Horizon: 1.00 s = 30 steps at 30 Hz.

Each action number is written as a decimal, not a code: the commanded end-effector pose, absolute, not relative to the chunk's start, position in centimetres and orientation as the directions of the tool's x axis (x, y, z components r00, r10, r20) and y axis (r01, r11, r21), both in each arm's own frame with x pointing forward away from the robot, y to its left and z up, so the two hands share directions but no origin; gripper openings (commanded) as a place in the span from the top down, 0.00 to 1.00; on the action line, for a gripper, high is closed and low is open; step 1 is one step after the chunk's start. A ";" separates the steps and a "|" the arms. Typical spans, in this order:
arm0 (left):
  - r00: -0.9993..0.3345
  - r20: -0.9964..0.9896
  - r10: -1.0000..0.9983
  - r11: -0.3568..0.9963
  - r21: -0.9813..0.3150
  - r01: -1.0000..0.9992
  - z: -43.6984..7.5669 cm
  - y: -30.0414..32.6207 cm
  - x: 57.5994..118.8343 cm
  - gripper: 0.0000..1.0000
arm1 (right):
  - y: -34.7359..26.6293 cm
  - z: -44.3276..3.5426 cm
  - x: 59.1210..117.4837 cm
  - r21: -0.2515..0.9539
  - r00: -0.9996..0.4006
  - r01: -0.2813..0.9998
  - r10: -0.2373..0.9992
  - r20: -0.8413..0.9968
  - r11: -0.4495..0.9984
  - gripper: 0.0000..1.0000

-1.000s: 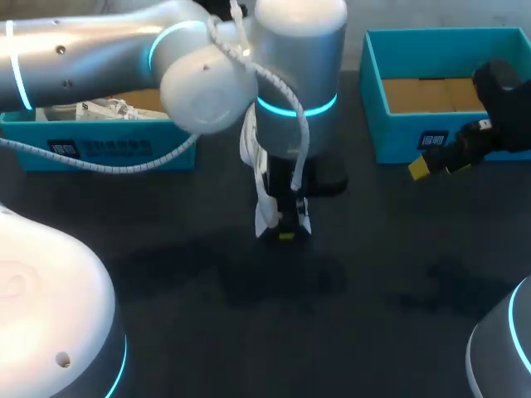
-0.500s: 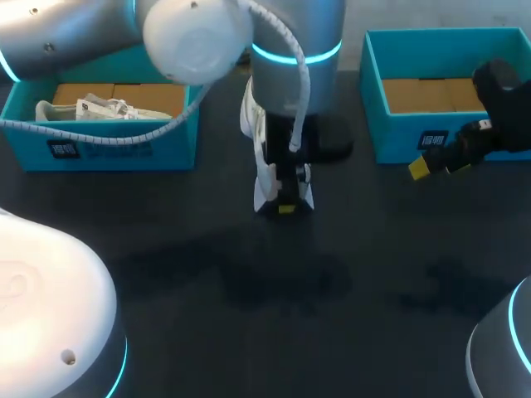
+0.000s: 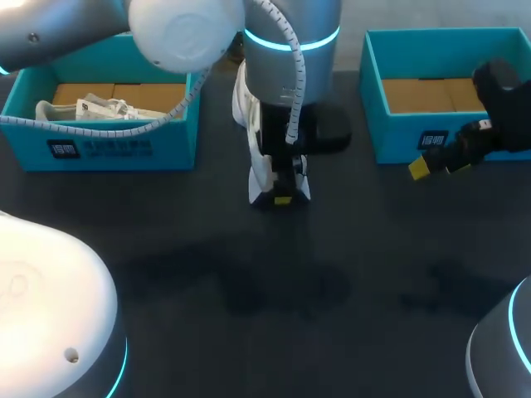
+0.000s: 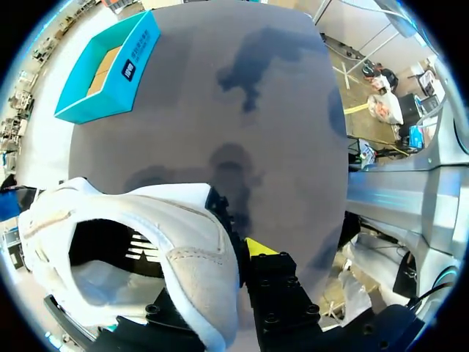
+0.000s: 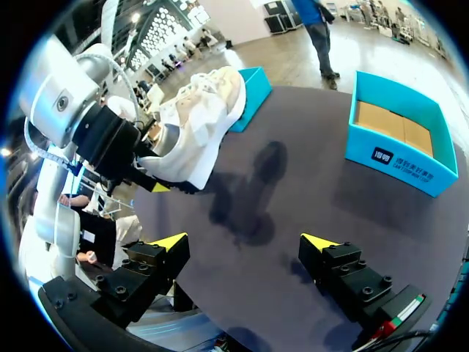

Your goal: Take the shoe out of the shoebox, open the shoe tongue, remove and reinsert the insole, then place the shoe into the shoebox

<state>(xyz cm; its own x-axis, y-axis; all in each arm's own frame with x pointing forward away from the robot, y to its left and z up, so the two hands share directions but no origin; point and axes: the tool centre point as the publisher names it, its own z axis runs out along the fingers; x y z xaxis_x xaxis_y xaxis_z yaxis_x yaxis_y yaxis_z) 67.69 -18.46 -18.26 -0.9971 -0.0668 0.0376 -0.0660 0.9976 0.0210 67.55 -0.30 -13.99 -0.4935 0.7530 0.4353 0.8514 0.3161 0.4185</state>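
While dark beneath the shoe (image 4: 187,253), table (image 3: 357,282) with right-hand teal shoebox (image 3: 398,137).

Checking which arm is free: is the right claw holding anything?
No, the right claw is open, its yellow tips far apart with nothing between them.

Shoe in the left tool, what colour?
It is a white low-cut sneaker; right wrist view shows it best.

My left arm (image 3: 290,91) is brushed silver with glowing cyan rings, a white joint cap (image 3: 187,33) and a white coiled cable (image 3: 299,70). My right claw (image 5: 244,240) has black, screw-studded fingers tipped yellow. The white domed bases (image 3: 50,307) carry cyan bands too.
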 end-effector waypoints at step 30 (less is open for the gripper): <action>-0.999 0.031 -0.035 0.999 -0.017 -0.035 -17.6 -16.2 66.9 1.00 | -0.2 -14.0 67.8 0.415 -0.493 0.852 0.753 0.436 0.318 0.00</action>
